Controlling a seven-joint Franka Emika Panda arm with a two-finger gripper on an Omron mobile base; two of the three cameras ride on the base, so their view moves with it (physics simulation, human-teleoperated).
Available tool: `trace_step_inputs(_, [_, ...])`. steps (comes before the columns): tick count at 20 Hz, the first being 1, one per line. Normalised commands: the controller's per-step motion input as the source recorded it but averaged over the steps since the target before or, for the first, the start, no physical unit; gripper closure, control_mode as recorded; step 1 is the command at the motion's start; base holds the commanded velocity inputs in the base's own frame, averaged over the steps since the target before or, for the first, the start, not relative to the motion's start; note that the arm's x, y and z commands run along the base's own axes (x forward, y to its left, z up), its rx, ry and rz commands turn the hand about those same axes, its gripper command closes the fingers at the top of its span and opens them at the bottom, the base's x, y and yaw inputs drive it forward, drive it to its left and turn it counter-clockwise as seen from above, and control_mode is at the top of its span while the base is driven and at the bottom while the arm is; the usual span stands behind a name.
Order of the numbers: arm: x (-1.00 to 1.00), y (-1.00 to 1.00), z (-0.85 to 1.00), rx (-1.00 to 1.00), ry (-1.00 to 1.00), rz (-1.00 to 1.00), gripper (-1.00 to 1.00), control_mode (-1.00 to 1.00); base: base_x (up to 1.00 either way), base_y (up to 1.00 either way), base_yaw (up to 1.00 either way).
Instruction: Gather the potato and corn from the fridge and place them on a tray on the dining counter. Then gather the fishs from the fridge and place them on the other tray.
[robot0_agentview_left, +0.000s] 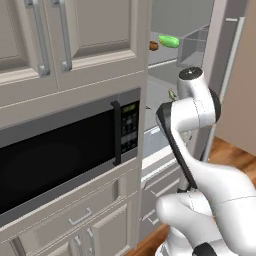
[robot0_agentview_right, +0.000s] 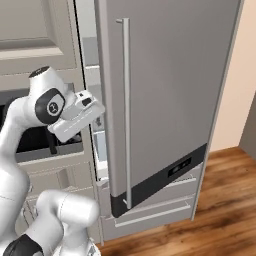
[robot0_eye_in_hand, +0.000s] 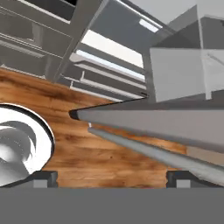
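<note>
Corn (robot0_agentview_left: 169, 41) and potato (robot0_agentview_left: 153, 46) lie side by side on an upper fridge (robot0_agentview_right: 165, 100) shelf, above and beyond my hand (robot0_eye_in_hand: 111, 177), which hangs open and empty beside the door's handle (robot0_agentview_right: 125, 112). Corn's long axis runs across the shelf.

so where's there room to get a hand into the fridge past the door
The gap between the cabinet side and the open fridge door is the way in. On the upper shelf, the patch right of the corn, toward the clear bin, looks bare. It is crowded left of it, where the potato sits beside the corn, and lower down, where the arm stands in the opening.
</note>
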Motion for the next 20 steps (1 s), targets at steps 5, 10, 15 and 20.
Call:
trace_step_inputs(5, [0.20, 0.05, -0.22, -0.37, 0.04, 0.51, -1.00, -1.00, 0.00, 0.00, 0.00])
trace_step_inputs(10, [0.67, 0.00, 0.13, -0.35, 0.45, 0.31, -1.00, -1.00, 0.00, 0.00, 0.00])
trace_step_inputs(15, [0.63, -0.12, 0.30, -0.17, 0.49, -0.07, -1.00, -1.00, 0.00, 0.00, 0.00])
trace_step_inputs(20, [0.49, 0.00, 0.48, -0.19, 0.09, 0.00, -1.00, -1.00, 0.00, 0.00, 0.00])
